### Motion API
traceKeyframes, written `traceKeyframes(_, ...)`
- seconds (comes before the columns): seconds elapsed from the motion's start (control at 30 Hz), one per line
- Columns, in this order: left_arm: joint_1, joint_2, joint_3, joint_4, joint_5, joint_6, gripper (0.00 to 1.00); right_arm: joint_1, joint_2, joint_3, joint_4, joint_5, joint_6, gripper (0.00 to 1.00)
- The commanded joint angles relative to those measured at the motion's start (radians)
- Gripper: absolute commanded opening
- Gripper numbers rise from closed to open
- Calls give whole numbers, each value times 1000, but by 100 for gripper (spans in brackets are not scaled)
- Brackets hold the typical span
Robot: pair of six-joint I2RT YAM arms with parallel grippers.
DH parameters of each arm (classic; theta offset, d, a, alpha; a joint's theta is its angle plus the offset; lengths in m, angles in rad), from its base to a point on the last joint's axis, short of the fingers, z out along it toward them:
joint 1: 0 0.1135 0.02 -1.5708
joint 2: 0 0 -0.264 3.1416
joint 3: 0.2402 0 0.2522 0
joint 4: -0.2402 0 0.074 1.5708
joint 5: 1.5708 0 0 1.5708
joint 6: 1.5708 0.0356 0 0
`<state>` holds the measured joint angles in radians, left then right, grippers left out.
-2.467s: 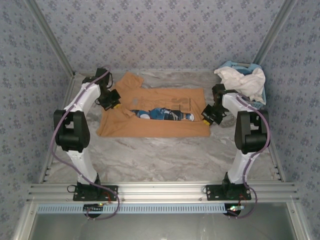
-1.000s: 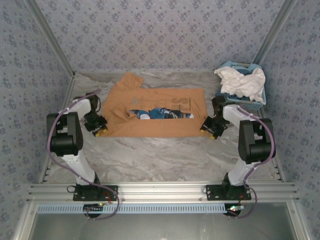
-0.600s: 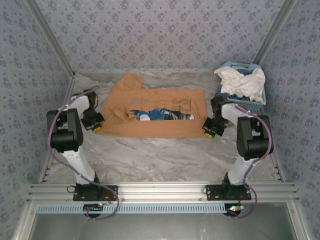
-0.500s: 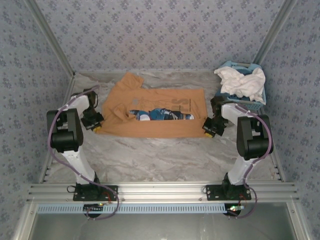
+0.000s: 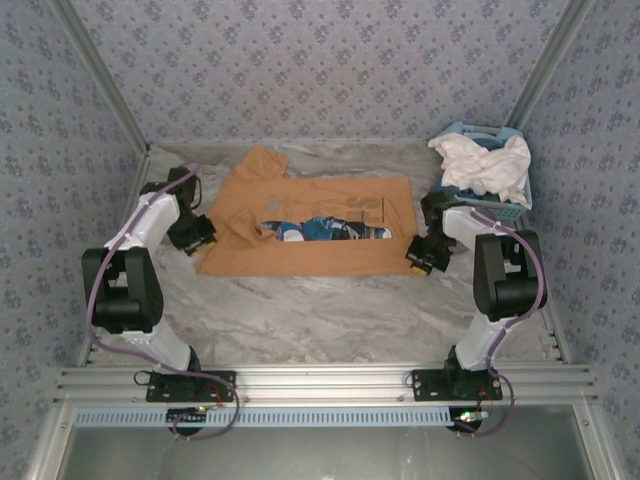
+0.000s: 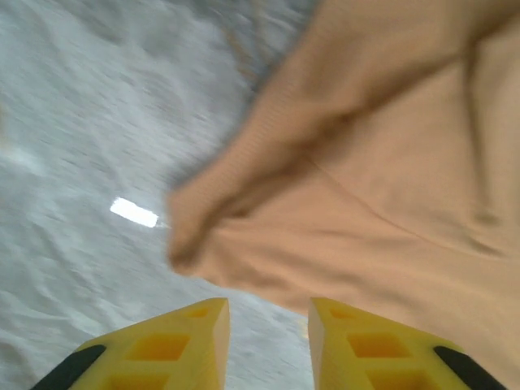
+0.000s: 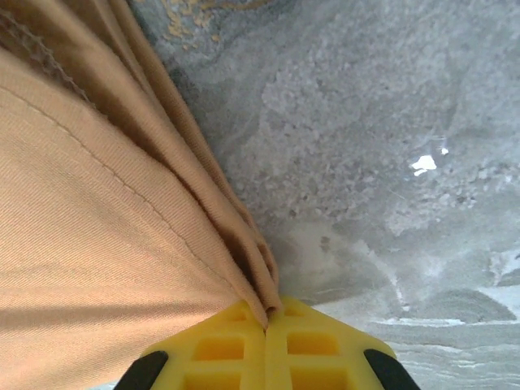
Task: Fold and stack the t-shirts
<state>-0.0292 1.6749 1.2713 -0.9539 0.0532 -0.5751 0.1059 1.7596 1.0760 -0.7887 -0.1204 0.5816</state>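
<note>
The right gripper [image 7: 266, 321] is clamped on the tan-orange t-shirt [image 5: 300, 255] at its 4 o'clock corner. The left gripper [image 6: 268, 313] is parted and empty, just off the cloth's 8 o'clock corner. The shirt lies spread on the table [image 5: 300, 320], print showing, seemingly only partly folded. The white t-shirt [image 5: 480, 165] is heaped in the basket [image 5: 503, 211] at 2 o'clock, unfolded; nothing is stacked.

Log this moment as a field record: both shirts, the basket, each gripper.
tan-orange t-shirt: partly folded, lying on the table, print showing
white t-shirt: crumpled, heaped in the basket
basket: far right corner of the table
left gripper: open, at the tan-orange t-shirt's left edge, not gripping it
right gripper: shut on the tan-orange t-shirt's right edge
</note>
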Motion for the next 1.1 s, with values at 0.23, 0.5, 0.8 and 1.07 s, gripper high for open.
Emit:
traceKeyframes(0.23, -20, 173, -87, 69, 11, -90, 15, 0, -30, -22, -85, 42, -26, 0)
traceKeyframes(0.5, -20, 11, -315, 61, -24, -98, 14, 6, -127, -127, -127, 36, -1, 0)
traceKeyframes(0.8, -26, -205, -347, -12, 0, -144, 28, 34, -341, -285, -181, -48, 113, 23)
traceKeyframes(1.07, -128, -200, -258, 116, 246, -381, 51, 56, -468, -173, -180, 23, 118, 53)
